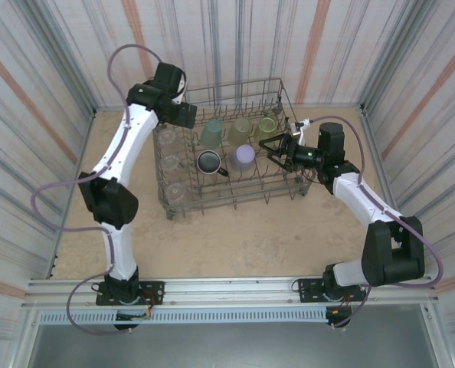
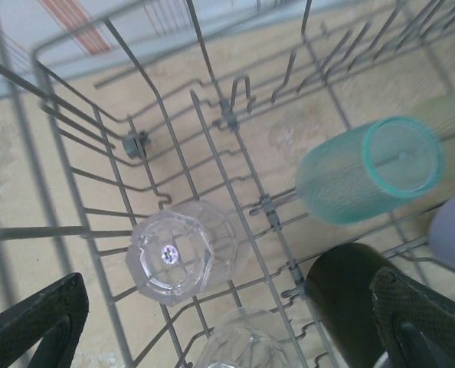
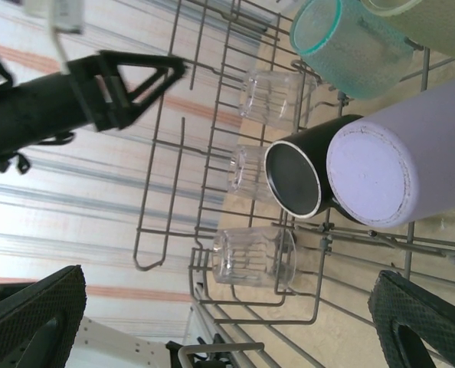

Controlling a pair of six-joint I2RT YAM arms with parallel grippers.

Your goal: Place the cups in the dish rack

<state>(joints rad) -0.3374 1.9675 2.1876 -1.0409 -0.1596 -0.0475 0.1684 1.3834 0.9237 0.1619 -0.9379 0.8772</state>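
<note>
From above, the dish rack [image 1: 168, 205] holds the cups: clear tumblers [image 1: 170, 162] down its left row, coloured cups [image 1: 239, 132] and the black mug [image 1: 209, 162] mid-rack, leaning among the tines, likely to drain. Left wrist view: the left gripper [image 2: 226, 280] is spread wide and empty over the clear tumblers. Right wrist view: the right gripper [image 3: 227, 274] is likewise apart and empty, facing the purple cup [image 3: 388, 169].

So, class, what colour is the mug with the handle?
Black. The mug shows best in the right wrist view.
</note>
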